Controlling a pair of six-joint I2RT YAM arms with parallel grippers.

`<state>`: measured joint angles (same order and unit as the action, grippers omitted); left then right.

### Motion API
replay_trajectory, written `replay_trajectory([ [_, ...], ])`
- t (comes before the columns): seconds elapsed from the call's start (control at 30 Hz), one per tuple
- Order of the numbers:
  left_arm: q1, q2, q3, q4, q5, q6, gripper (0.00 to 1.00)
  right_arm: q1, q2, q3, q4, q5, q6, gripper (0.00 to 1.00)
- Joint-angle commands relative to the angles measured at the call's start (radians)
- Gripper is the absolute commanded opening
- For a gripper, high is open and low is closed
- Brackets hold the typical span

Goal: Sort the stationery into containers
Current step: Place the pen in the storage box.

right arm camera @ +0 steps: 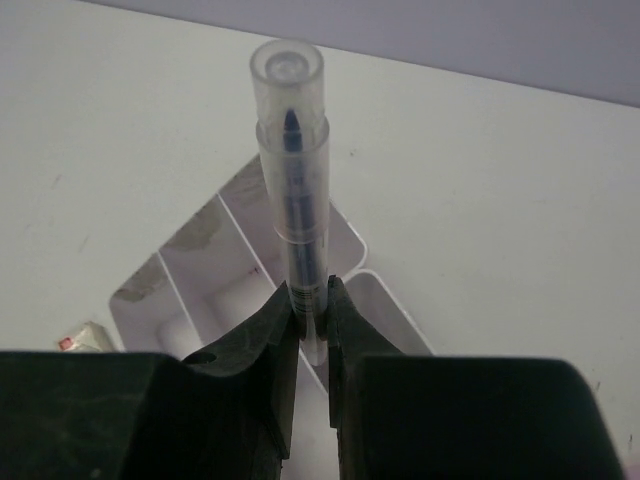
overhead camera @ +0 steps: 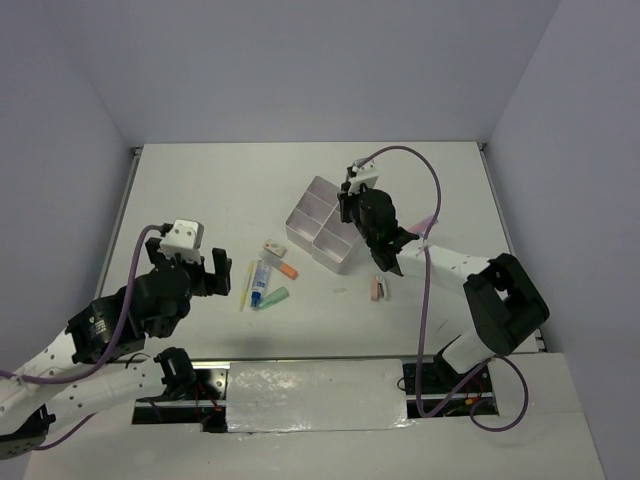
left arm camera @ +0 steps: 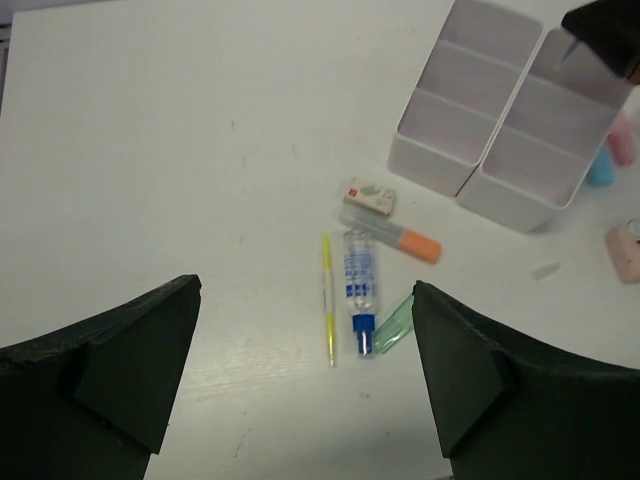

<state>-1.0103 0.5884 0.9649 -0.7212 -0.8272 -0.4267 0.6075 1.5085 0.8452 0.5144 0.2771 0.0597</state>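
above the white box point(overhead camera: 312, 205), the right gripper point(right arm camera: 308, 312) is clamped on a clear pen point(right arm camera: 291, 170); the left gripper point(left arm camera: 305, 290) has jaws wide apart near the yellow pen point(left arm camera: 327, 300).

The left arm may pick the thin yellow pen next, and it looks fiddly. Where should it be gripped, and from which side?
Probably mid-shaft on the yellow pen, coming straight down from above and closing across its width. It lies flat and thin, so nothing can get under it from the side. The tube lies parallel close beside it, leaving a narrow gap.
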Motion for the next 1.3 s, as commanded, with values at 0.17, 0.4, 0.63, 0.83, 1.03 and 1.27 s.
replay_trajectory([
  [0.17, 0.027, -0.075, -0.023, 0.045, -0.009, -0.021, 0.99, -0.018, 0.028, 0.018, 0.102, 0.063, 0.026, 0.03],
  [0.4, 0.029, -0.091, -0.032, 0.060, 0.008, -0.017, 0.99, -0.026, 0.050, 0.018, 0.090, 0.068, 0.022, 0.08],
  [0.63, 0.033, -0.090, -0.029, 0.046, 0.005, -0.023, 0.99, -0.029, 0.012, -0.046, 0.127, 0.070, 0.034, 0.27],
  [0.83, 0.041, -0.073, -0.025, 0.039, 0.013, -0.024, 0.99, -0.026, -0.031, -0.126, 0.164, 0.068, 0.065, 0.49],
  [1.03, 0.064, -0.016, -0.011, 0.037, 0.036, -0.050, 0.99, -0.022, -0.152, -0.181, 0.156, 0.017, 0.091, 0.62],
  [1.27, 0.212, 0.325, -0.020, -0.031, 0.207, -0.287, 0.99, 0.031, -0.419, -0.149, -0.077, -0.004, 0.153, 0.67],
])
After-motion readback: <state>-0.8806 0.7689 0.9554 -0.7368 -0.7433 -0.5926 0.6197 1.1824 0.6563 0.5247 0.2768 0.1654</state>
